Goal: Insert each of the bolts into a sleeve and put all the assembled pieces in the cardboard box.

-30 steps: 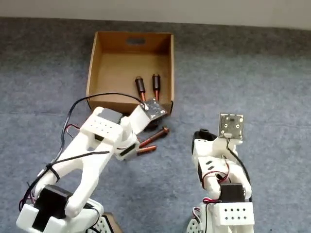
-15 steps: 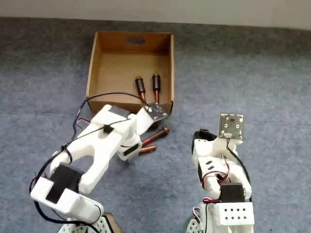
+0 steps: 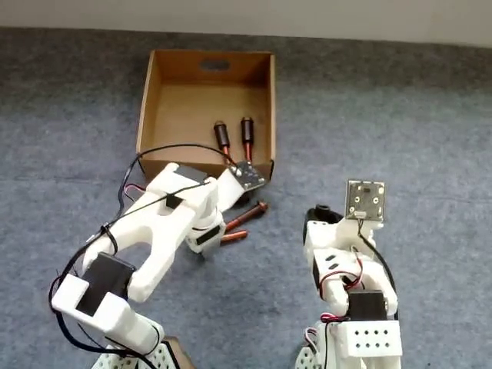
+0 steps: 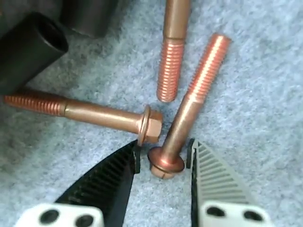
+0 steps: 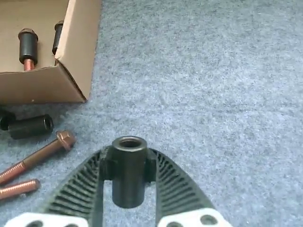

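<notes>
My left jaws stand apart, flanking the head of a bolt (image 4: 189, 106) lying on the tabletop (image 3: 415, 115) (just at six o'clock of the cardboard box (image 3: 151, 100)). My right jaws are clamped on a sleeve (image 5: 127, 170).

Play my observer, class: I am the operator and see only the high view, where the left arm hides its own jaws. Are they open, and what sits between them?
Observer: The left jaws are open, one on each side of the head of a bolt that lies flat. They are not yet gripping it.
Operator: And the right arm, is it carrying anything?
Observer: Yes. The right jaws are shut on a black sleeve, with its open end poking out past their tips.
</notes>
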### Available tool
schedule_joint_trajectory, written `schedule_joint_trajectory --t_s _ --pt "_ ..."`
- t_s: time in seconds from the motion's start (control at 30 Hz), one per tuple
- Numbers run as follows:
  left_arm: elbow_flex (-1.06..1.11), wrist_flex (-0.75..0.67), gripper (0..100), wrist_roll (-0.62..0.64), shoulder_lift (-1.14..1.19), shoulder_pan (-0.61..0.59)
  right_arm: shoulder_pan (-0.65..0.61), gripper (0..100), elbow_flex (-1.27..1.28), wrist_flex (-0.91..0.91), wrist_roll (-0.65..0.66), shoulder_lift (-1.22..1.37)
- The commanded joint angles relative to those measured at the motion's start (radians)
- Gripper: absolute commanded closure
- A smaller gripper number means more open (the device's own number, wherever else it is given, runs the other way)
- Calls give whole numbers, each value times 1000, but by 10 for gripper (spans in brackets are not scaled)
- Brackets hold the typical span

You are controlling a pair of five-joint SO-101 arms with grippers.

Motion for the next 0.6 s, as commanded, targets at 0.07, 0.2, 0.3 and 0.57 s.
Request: schedule_joint_trajectory --t_s 0.07,0.2,0.3,0.57 --pt "-76 -8 821 5 4 48 7 992 -4 -1 -11 -12" --pt "-101 -8 819 3 13 45 7 992 -4 -1 -11 -12" --pt "-94 -8 819 0 16 48 7 992 -4 -1 -11 -12" --pt "-101 86 909 -32 5 51 7 992 -2 -1 -11 -12"
